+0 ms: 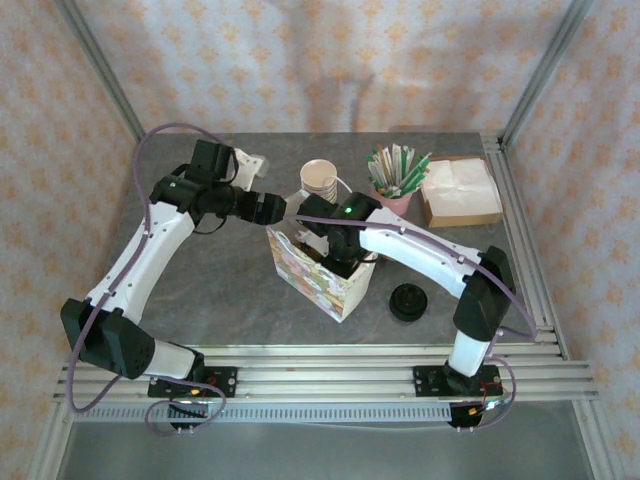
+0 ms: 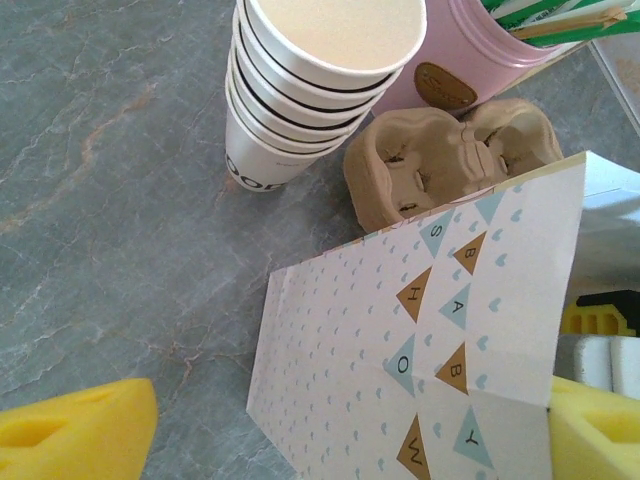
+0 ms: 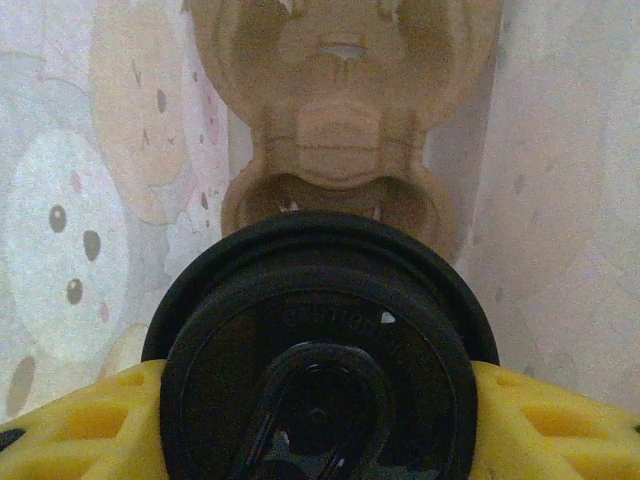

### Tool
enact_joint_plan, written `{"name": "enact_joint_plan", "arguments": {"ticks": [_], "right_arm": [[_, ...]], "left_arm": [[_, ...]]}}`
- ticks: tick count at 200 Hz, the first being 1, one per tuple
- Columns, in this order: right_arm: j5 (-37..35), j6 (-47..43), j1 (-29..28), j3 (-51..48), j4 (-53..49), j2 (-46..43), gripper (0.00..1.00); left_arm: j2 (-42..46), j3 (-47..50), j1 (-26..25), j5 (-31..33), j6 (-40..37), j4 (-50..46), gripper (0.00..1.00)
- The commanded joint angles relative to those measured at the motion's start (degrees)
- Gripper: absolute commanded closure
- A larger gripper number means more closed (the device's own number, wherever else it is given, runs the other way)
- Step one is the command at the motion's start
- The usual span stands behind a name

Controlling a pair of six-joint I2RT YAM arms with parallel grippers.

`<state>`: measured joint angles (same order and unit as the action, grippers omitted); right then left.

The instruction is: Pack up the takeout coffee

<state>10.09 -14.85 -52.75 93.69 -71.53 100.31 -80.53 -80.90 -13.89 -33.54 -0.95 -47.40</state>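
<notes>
Left of centre in the overhead view, the left gripper (image 1: 281,207) holds its jaws spread wide at the upper edge of a patterned paper bag (image 1: 318,285). At centre, the right gripper (image 1: 340,250) reaches inside the bag, clenched on the black-lidded coffee cup (image 3: 318,350). A cardboard cup tray (image 3: 340,120) lies beyond the cup.

A grey, marble-veined table (image 1: 200,290) sits in the middle. Behind the table hangs a pale wall covering (image 1: 300,60) printed with small orange flowers; its soft folds suggest cloth, perhaps a curtain. The same print runs along the table's left and right sides. Metal posts (image 1: 97,65) rise from its far corners, and ribbed metal rails (image 1: 330,362) line its near edge. The light is soft and even.
</notes>
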Motion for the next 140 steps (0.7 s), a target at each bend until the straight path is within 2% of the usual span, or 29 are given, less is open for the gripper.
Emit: {"name": "enact_joint_plan", "arguments": {"ticks": [1,140], "right_arm": [[1.6,0.5,0.0,-1.0,2.1,-0.4,0.62],[2.6,2.2,0.0,8.8,-8.6,5.6,0.63]], "left_arm": [[-0.4,-0.2,-0.7,1.4,-1.5,-2.2,0.13],[-0.6,-0.6,-2.7,1.9,-2.1,-2.8,0.14]]}}
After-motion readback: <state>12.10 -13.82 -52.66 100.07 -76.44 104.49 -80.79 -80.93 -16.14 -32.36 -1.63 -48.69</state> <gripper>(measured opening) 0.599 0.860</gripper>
